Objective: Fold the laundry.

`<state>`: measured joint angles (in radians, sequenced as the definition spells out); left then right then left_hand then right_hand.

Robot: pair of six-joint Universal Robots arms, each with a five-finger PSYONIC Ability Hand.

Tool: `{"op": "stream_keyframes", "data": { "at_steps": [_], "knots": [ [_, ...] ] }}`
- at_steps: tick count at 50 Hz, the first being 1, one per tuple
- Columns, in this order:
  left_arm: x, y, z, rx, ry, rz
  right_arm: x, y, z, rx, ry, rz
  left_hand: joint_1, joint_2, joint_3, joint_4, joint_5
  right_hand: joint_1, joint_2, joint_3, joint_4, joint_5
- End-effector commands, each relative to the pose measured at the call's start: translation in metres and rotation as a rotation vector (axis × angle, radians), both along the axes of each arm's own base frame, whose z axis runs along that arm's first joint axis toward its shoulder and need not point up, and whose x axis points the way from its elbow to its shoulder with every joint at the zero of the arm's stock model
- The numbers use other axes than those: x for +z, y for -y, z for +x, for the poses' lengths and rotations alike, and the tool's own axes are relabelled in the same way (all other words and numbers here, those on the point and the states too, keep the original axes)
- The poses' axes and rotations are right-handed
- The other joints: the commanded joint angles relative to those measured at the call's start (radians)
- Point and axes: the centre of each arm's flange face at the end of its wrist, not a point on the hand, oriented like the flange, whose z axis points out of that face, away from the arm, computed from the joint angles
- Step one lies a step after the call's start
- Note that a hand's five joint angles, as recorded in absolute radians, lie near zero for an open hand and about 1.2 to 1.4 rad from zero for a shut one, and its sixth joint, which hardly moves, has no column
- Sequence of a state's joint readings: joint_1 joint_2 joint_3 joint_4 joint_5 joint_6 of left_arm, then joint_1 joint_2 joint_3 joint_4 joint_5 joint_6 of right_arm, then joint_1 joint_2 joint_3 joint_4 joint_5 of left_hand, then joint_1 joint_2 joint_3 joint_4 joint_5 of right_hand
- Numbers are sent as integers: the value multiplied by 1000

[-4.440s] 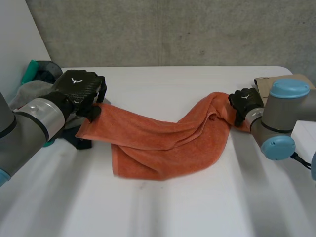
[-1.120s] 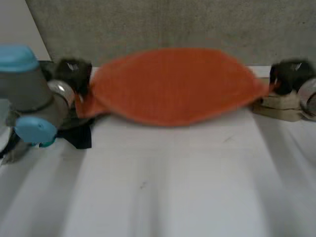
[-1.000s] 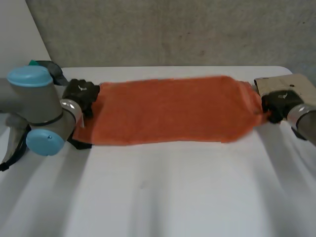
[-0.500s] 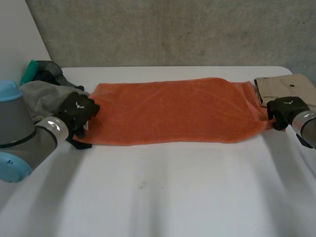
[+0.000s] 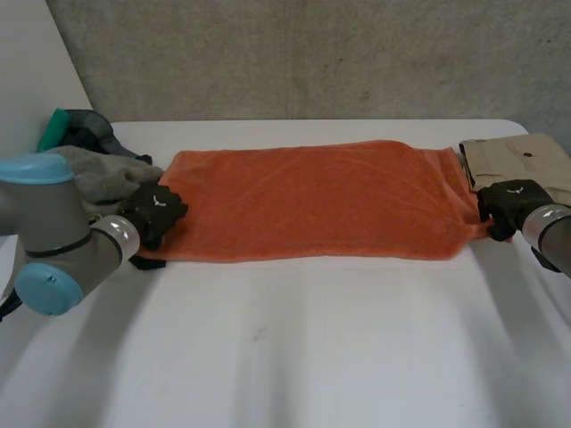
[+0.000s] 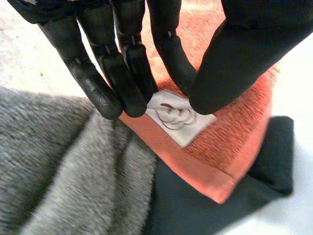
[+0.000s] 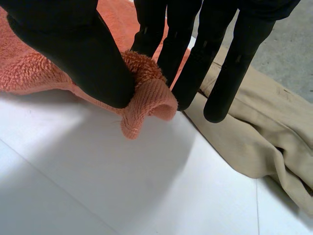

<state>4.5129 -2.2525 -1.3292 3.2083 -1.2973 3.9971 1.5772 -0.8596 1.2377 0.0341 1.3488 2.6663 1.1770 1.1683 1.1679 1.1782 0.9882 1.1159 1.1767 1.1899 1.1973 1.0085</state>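
Note:
An orange towel (image 5: 312, 201) lies spread flat across the far half of the white table (image 5: 294, 348). My left hand (image 5: 156, 209) is at its near left corner. In the left wrist view the straight fingers (image 6: 122, 58) and the thumb close together on that corner (image 6: 234, 142), right at a white label (image 6: 181, 120). My right hand (image 5: 507, 198) is at the near right corner. There the thumb (image 7: 73, 54) and fingers pinch a bunched bit of the towel's hem (image 7: 146, 98), raised slightly off the table.
A grey garment (image 5: 98, 174) and a dark cloth (image 5: 147, 261) lie under and beside the towel's left corner, with a teal cloth (image 5: 55, 120) behind them. Beige trousers (image 5: 526, 160) lie folded at the far right, just past my right hand.
The towel was swung up in the air earlier and has come down flat. My left arm has shifted and its fingers still hold the corner. The right hand keeps its pinch.

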Motion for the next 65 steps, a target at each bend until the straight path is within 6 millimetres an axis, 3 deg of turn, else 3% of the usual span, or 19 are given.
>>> {"op": "stream_keyframes", "data": {
  "at_steps": [1,8,11,17,22,33,39,45,53,54,57,65],
  "knots": [
    [28,-7,-4,23,-82,-26,10,-3,-1,-3,1,-4,219,228,228,218,234,280,220,206,199,213],
    [27,-7,4,46,-114,19,19,-8,0,10,5,14,219,228,228,218,234,280,220,206,199,213],
    [24,-13,3,31,-108,65,19,-10,2,19,7,23,-240,-231,-231,-241,-226,280,220,206,199,213],
    [13,-23,0,-16,-102,177,14,-12,4,25,3,33,-373,-365,-364,-375,-359,280,220,206,199,213],
    [3,-17,-1,-11,-84,190,10,-12,6,35,-12,37,-423,-415,-414,-425,-409,280,220,206,199,213],
    [-6,2,-1,29,-61,157,7,-12,5,45,-33,40,-315,-306,-306,-316,-301,280,220,206,199,213],
    [-5,6,-3,21,-56,127,9,-13,5,45,-33,37,218,227,227,217,232,280,220,206,199,213],
    [-1,4,-6,16,-56,113,19,-15,4,43,-33,25,219,228,228,218,234,280,220,206,199,213],
    [13,-15,-1,-16,-62,155,42,-28,-2,114,-104,50,219,228,228,218,234,280,220,206,199,213],
    [13,-16,-2,-28,-62,155,43,-29,-3,122,-110,50,129,138,139,128,144,280,220,206,199,213],
    [7,-16,-5,-55,-51,153,41,-30,1,149,-118,53,-525,-516,-515,-526,-510,280,220,206,199,213],
    [-11,-5,-5,-10,-13,168,26,-29,1,132,-101,82,-506,-497,-497,-507,-491,280,220,206,199,213]
  ]
}}
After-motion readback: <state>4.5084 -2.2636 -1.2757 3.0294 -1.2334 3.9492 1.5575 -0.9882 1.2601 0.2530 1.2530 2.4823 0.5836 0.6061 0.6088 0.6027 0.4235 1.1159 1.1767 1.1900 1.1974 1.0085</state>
